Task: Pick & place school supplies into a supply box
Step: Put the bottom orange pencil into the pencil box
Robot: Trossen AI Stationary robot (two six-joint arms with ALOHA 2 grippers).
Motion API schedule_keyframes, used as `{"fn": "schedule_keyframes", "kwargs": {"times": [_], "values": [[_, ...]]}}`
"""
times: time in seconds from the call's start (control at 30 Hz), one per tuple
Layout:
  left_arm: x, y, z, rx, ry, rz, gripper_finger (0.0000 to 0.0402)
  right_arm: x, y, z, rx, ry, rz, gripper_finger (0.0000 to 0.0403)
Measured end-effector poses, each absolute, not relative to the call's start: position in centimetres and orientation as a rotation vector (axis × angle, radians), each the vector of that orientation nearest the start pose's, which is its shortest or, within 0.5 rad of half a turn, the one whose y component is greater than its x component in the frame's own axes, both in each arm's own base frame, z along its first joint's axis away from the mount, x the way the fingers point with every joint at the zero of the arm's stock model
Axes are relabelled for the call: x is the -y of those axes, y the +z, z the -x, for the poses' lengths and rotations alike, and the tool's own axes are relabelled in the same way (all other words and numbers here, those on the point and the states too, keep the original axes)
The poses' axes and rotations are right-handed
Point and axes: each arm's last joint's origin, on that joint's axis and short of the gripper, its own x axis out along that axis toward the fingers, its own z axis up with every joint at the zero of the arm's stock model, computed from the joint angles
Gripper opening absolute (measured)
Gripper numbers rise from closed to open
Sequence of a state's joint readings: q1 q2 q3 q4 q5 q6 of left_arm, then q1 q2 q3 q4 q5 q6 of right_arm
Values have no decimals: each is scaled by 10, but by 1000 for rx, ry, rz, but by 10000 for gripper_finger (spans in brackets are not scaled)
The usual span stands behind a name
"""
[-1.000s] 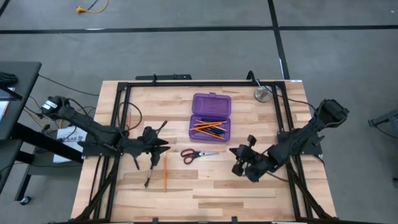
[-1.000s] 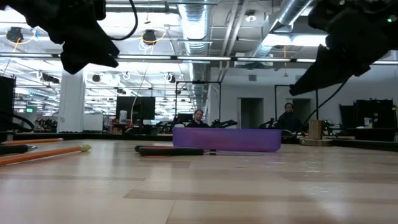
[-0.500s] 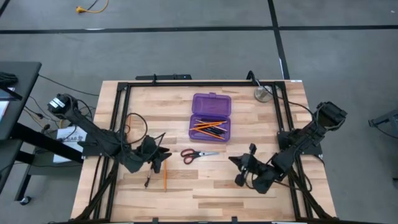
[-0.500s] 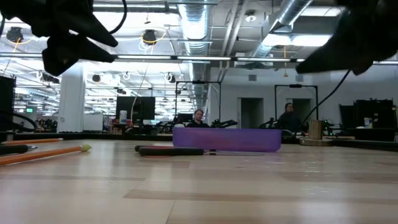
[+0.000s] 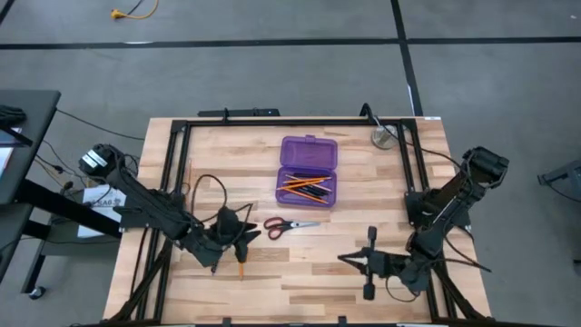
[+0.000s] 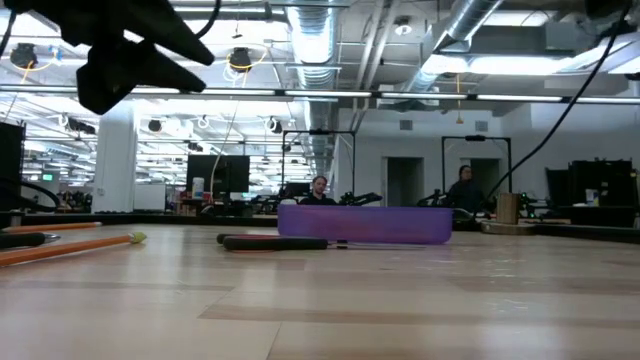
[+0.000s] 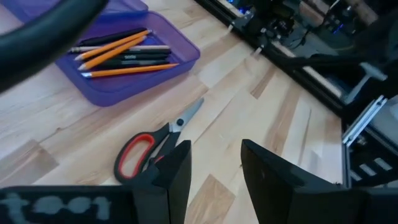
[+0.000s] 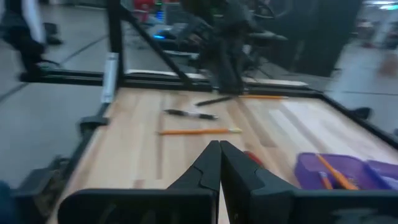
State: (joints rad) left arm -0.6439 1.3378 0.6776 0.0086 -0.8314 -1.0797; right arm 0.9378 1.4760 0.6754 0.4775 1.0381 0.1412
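Observation:
The open purple supply box (image 5: 308, 173) lies mid-table on its base and holds several orange pencils and black pens (image 7: 118, 53). The red-and-black scissors (image 5: 289, 224) lie flat just near of it. One orange pencil (image 5: 241, 265) lies on the wood, partly under my left gripper (image 5: 238, 238). That gripper is open and hovers above the table, with the scissors (image 7: 155, 140) ahead of its fingers. A black pen (image 8: 189, 114) lies beside the pencil (image 8: 199, 131). My right gripper (image 5: 361, 262) is shut and holds nothing, near the table's near right corner.
A round silver disc (image 5: 383, 137) sits at the far right corner. A black metal frame (image 5: 272, 121) runs round the table's edges. A second orange pencil (image 6: 50, 227) lies by the left rail. Bare wood stretches between the scissors and the near edge.
My left gripper has moved toward the near edge and slightly right, and now stands over the orange pencil. My right gripper has drawn back toward the near edge, away from the box, and has risen out of the low view. No object has moved.

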Motion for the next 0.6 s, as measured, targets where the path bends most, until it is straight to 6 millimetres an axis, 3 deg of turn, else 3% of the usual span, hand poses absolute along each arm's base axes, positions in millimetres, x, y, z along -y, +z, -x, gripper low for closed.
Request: {"fn": "schedule_keyframes", "kwargs": {"times": [0.2, 0.6], "values": [[159, 194, -239, -421, 462, 550, 128, -218, 211, -186, -179, -33, 123, 0], [194, 162, -263, -496, 589, 595, 128, -222, 196, -175, -266, -21, 90, 0]]}}
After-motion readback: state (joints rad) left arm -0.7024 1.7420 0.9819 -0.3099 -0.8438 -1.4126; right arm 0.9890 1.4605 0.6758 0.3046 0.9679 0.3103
